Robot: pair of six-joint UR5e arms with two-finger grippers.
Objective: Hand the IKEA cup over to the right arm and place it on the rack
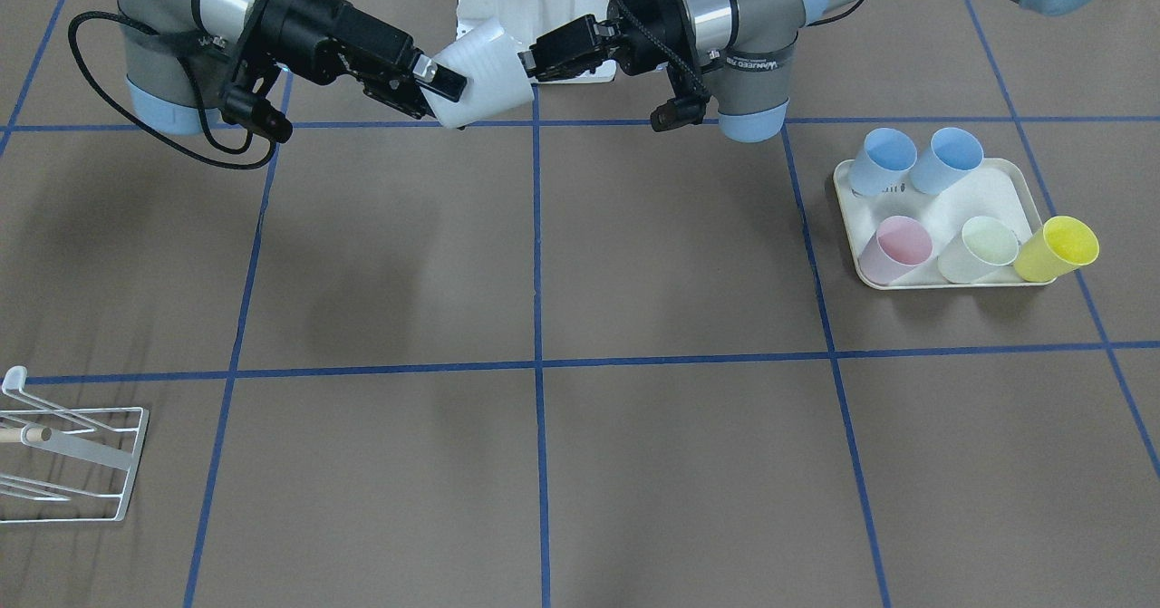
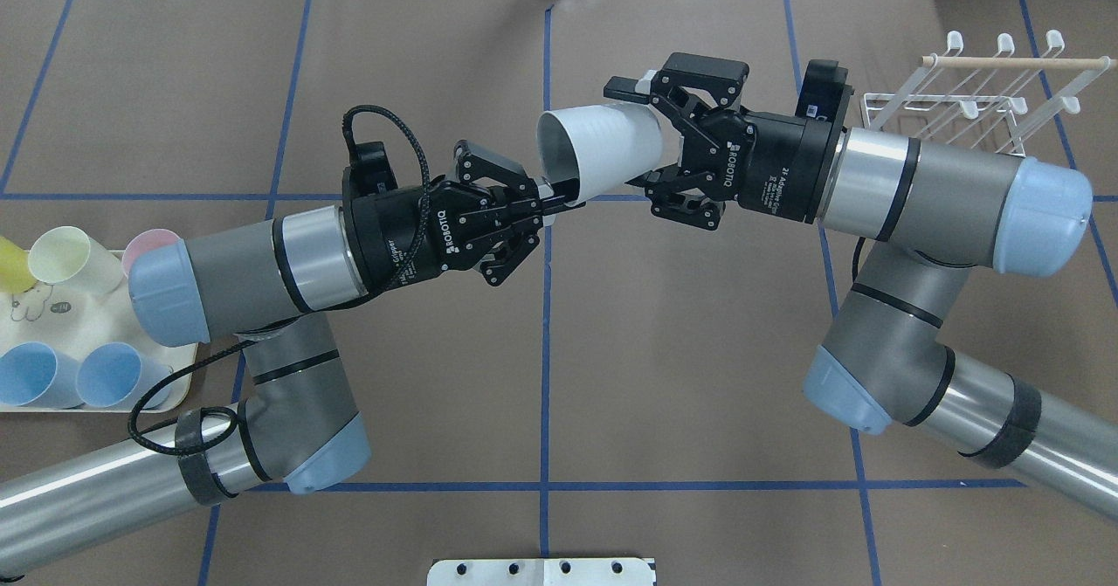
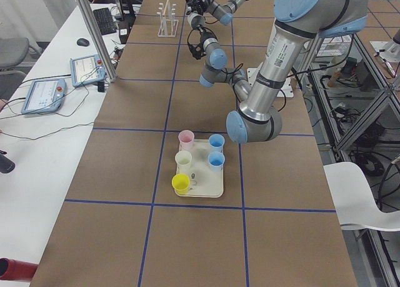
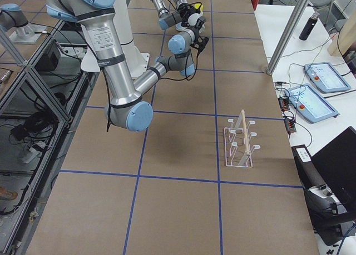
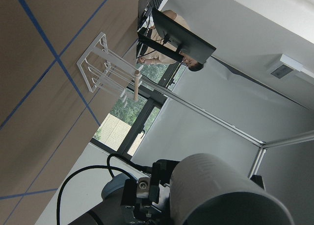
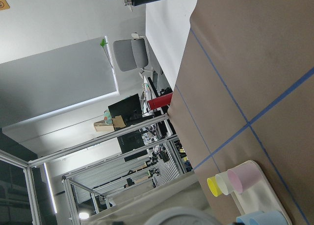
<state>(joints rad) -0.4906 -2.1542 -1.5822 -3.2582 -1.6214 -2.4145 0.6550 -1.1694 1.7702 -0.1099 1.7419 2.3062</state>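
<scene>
Brown-papered bench (image 2: pixel 437 350) below. Left end effector (image 2: pixel 546 197) pinches rim of white cup (image 2: pixel 603 149); right end effector (image 2: pixel 636 138) is closing around its base opposite, presumably so it cannot drop mid-handover.

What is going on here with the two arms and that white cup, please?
A handover is under way in mid-air. The left hand pinches the rim of the white cup, which lies on its side. The right hand has its fingers on either side of the cup's closed end, though whether it grips yet is unclear. The rack is empty, and five coloured cups sit at the tray.
</scene>
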